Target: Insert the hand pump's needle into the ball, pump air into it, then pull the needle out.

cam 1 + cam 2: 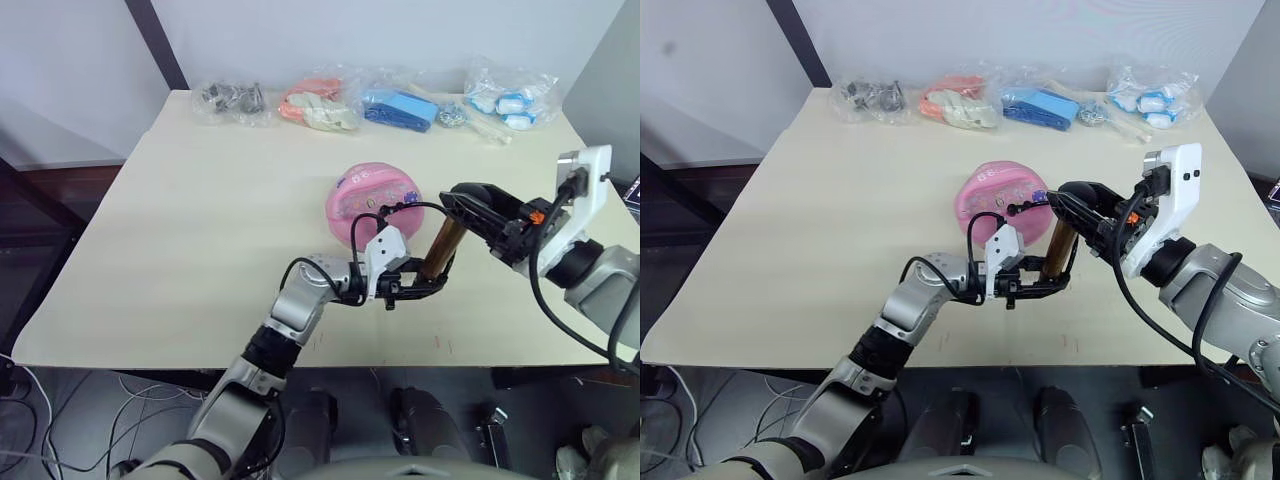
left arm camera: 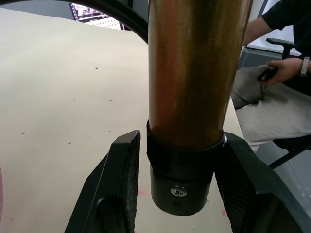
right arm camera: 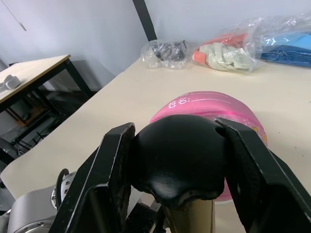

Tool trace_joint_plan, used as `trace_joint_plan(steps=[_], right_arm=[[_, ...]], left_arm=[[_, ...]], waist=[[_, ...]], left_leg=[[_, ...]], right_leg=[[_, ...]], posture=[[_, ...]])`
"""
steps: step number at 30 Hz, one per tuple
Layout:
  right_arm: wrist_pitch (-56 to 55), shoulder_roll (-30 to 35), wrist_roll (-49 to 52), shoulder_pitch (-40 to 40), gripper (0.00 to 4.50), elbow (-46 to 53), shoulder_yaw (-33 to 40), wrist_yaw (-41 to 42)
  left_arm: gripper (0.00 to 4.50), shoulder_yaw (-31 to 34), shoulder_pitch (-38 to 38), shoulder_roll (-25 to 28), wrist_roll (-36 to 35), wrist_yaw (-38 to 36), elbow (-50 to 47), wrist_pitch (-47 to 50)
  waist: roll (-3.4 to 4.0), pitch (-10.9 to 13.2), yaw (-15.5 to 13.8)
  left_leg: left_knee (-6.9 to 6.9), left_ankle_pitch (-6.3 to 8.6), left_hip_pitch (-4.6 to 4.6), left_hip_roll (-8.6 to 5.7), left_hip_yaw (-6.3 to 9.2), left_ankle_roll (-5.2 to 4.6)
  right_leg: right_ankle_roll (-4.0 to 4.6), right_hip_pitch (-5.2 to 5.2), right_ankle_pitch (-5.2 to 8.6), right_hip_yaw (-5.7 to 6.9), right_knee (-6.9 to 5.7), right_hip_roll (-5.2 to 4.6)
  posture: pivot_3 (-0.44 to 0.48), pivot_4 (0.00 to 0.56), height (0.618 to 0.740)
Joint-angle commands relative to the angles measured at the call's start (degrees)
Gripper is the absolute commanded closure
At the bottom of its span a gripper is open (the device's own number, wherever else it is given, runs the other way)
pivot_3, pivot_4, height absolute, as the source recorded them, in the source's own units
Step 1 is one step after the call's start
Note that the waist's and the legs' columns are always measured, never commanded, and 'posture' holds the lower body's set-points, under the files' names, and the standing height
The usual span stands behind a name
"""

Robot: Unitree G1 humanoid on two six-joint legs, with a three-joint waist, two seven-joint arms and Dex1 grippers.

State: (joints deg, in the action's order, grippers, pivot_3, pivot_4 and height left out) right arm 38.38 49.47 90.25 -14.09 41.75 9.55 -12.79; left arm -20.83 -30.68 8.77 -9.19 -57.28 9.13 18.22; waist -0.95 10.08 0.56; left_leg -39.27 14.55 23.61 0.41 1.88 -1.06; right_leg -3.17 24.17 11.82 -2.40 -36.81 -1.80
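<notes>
The pink ball [image 1: 375, 200] rests mid-table, its top dented. Just in front of it on its right side, the gold-bronze hand pump [image 1: 441, 245] is held in the air, its top leaning to the right. My left gripper [image 1: 432, 281] is part open around the pump's black bottom cap [image 2: 181, 187], one finger [image 2: 124, 179] on each side. My right gripper [image 1: 457, 200] is shut on the black T-handle [image 3: 177, 155] at the top. The thin black hose [image 1: 415, 206] arcs from the pump over to the ball's top, ending at a small black fitting [image 1: 1012, 210]. The needle pin itself is hidden.
Several clear plastic bags line the table's far edge: dark parts [image 1: 232, 100], orange and cream items [image 1: 320, 103], blue items [image 1: 400, 108], white-blue items [image 1: 512, 100]. Bare tabletop [image 1: 200, 230] spreads to the left. A seated person [image 2: 272, 97] is beyond the table's right edge.
</notes>
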Motion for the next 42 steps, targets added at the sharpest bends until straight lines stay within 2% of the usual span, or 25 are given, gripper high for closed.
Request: trace_joint_plan(steps=[1, 20, 24, 28, 33, 38, 42], right_arm=[[-0.65, -0.01, 0.01, -0.98, 2.42, 0.99, 1.56, 0.57], [-0.82, 0.28, 0.67, -0.97, 2.42, 1.47, 2.12, 0.55], [-0.87, 0.33, 0.88, -0.88, 2.42, 1.62, 2.22, 0.43], [-0.76, 0.42, 0.7, -0.6, 2.42, 1.42, 2.37, 0.7], [-0.07, 0.75, -1.4, 0.41, 2.42, 0.85, 2.36, 2.91], [0.45, 0.87, -5.45, 2.61, 2.42, -0.75, 2.87, 7.66], [1.01, 1.26, -10.94, 5.09, 2.42, -2.07, 2.95, 13.34]], left_arm=[[2.21, -0.84, -1.1, 0.51, -0.1, -1.19, -1.68, -1.36], [2.21, -2.03, -2.16, 1.02, 0.73, -2.49, 0.31, -2.61], [3.4, -2.21, -2.16, 0.88, 0.75, -2.92, 0.73, -2.76], [3.4, -2.32, -2.43, 0.54, 0.71, -4.04, 2.71, -4.58], [3.4, -1.39, -5.24, -1.19, 0.67, -6.89, 12.11, -12.01], [3.4, -0.54, -10.36, -4.62, 1.41, -10.84, 27.86, -24.14], [3.4, -0.17, -14.21, -8.98, 3.67, -9.67, 40.14, -32.96]], waist=[[0.0, 0.0, 0.0], [0.0, 0.0, 0.01], [0.0, 0.0, 0.01], [0.0, 0.0, 0.01], [0.0, 0.0, -0.05], [-0.01, 0.0, -0.13], [-0.02, 0.01, -0.24]], left_leg=[[0.0, 0.0, 0.0, 0.0, 0.0, 0.0], [0.0, 0.0, 0.01, 0.0, 0.0, 0.0], [0.0, 0.0, 0.01, 0.0, 0.0, 0.0], [0.0, 0.0, 0.01, 0.0, 0.0, 0.0], [0.0, 0.0, 0.01, -0.01, -0.01, 0.0], [0.0, 0.0, 0.05, -0.03, -0.01, 0.0], [0.0, 0.03, 0.09, -0.05, -0.01, -0.05]], right_leg=[[0.0, 0.0, 0.0, 0.0, 0.0, 0.0], [0.02, 0.0, 0.01, 0.0, 0.0, -0.01], [0.02, 0.01, 0.01, 0.0, 0.0, -0.01], [0.03, 0.01, 0.02, 0.0, 0.0, -0.01], [0.05, 0.01, 0.03, 0.0, 0.01, -0.01], [0.05, 0.01, 0.03, 0.02, 0.04, -0.01], [-0.05, 0.02, -0.03, 0.02, 0.08, -0.01]], posture=[[0.0, 0.15, 0.74], [0.0, 0.15, 0.74], [0.0, 0.15, 0.74], [0.0, 0.15, 0.74], [0.0, 0.15, 0.74], [0.0, 0.15, 0.74], [0.0, 0.15, 0.74]])
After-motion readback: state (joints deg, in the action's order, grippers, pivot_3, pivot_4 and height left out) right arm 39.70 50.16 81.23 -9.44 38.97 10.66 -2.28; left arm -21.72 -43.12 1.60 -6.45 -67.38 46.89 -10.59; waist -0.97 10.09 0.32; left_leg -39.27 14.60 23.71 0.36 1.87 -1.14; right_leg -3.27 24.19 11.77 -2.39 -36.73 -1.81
